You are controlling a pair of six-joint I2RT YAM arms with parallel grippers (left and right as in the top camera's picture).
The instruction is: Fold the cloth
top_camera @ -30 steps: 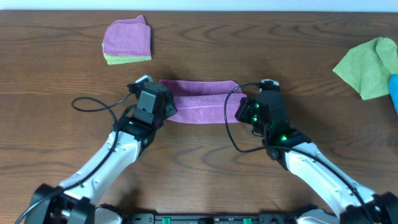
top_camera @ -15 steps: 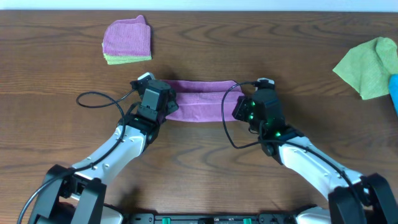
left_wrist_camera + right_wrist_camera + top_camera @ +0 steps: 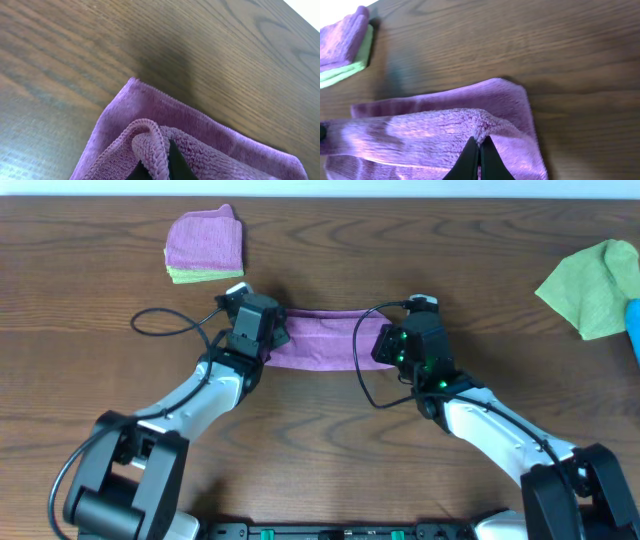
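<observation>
I see my left gripper (image 3: 159,169) and right gripper (image 3: 480,151) each pinched tight on a raised fold at opposite ends of the purple cloth (image 3: 320,346), whose lower layer lies on the wooden table (image 3: 320,440).

Overhead straight down on whole table (image 3: 320,430), wrist cameras close and low, all sharing the purple cloth (image 3: 320,340)
</observation>
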